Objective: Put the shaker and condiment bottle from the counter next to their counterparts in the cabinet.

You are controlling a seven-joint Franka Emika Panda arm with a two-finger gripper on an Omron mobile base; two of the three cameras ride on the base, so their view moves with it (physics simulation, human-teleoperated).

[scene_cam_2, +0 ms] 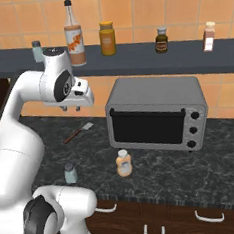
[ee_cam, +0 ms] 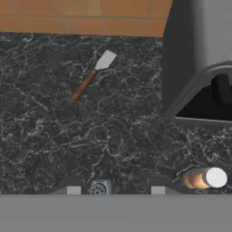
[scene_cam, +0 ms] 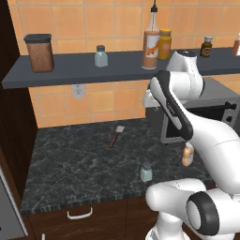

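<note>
**Shaker and bottle wait on the counter below a raised arm**

Nearest the front edge of the black marbled counter (scene_cam: 70, 164) stands the small pale shaker (scene_cam: 146, 172), upright. It looks light, rigid and smooth, so a grip around its body below the metal cap seems safest. Just beside it, toward the toaster oven (scene_cam_2: 156, 113), stands the peach-orange bottle (scene_cam_2: 124, 163) with a white cap. It is probably light and a little slick, best held at mid-body.

The gripper (scene_cam_2: 72, 108) hangs above the counter, holding nothing; how wide the fingers stand cannot be told.

Farther back lies a spatula (ee_cam: 93, 75). On the shelf (scene_cam: 70, 70) against the orange tiles stand the matching shaker (scene_cam: 101, 56) and the mustard-yellow bottle (scene_cam_2: 107, 38).

The hand view looks down on both caps; the base views show the shelf.
</note>
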